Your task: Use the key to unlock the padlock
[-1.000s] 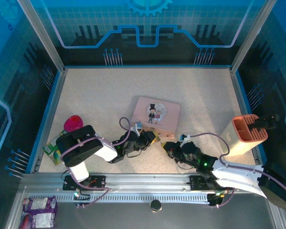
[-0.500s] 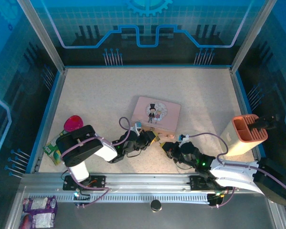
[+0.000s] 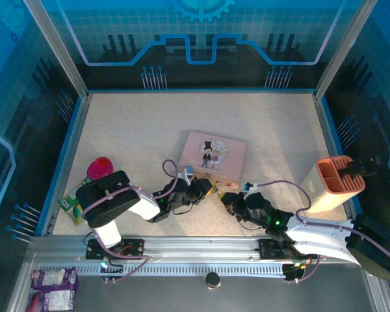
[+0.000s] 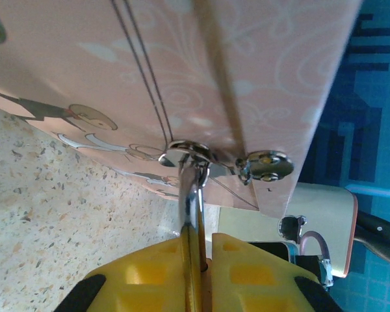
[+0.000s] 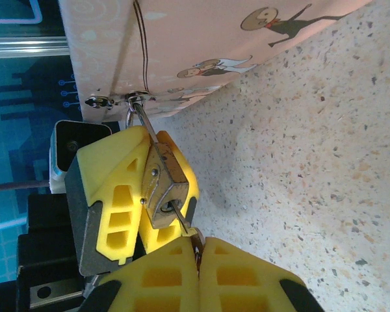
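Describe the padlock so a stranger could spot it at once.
Find the pink tin mid-table; from the clasp on its near edge hangs the padlock. It is the small brass block with a silvery shackle, pinched between yellow fingers, unlike the thin metal key poking from its base.

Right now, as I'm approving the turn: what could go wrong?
The key meets the padlock at a slant; turning may bend it or slip it from the right gripper. The padlock hangs from the latch of the tin, so twisting might drag the tin though the left gripper holds it.
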Robot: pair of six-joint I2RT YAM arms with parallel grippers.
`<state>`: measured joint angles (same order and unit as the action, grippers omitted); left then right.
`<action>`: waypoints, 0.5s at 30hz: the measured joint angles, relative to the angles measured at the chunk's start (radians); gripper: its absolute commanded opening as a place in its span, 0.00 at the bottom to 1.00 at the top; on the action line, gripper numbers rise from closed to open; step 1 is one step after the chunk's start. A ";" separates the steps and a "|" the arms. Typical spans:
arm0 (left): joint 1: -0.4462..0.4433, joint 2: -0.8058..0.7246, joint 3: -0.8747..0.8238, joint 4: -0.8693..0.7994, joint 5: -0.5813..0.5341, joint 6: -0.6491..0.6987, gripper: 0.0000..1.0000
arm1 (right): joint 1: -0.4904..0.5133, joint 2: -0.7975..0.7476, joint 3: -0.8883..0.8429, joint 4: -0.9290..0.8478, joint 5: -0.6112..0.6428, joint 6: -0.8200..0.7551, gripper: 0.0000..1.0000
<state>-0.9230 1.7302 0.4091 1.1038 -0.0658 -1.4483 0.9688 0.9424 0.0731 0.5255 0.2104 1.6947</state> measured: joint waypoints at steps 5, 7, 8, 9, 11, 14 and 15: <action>-0.006 -0.012 0.001 -0.002 -0.016 0.010 0.00 | 0.000 -0.002 0.018 -0.010 0.009 -0.001 0.00; -0.010 -0.016 0.006 -0.003 -0.021 0.010 0.00 | 0.000 -0.002 0.023 -0.011 0.016 -0.001 0.00; -0.011 -0.016 0.010 -0.005 -0.023 0.011 0.00 | 0.000 0.000 0.025 -0.009 0.019 -0.001 0.00; -0.014 -0.016 0.014 -0.007 -0.024 0.013 0.00 | 0.000 0.003 0.027 -0.008 0.023 -0.001 0.00; -0.020 -0.016 0.018 -0.014 -0.024 0.014 0.00 | 0.000 0.011 0.029 0.000 0.026 -0.001 0.00; -0.024 -0.016 0.021 -0.022 -0.027 0.014 0.00 | 0.000 0.021 0.030 0.008 0.026 -0.001 0.00; -0.024 -0.016 0.021 -0.023 -0.027 0.014 0.00 | 0.000 0.024 0.030 0.010 0.026 -0.001 0.00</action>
<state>-0.9474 1.7138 0.4305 1.0809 -0.0929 -1.4342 0.9688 0.9661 0.1028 0.5354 0.2363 1.6939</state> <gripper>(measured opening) 0.119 0.064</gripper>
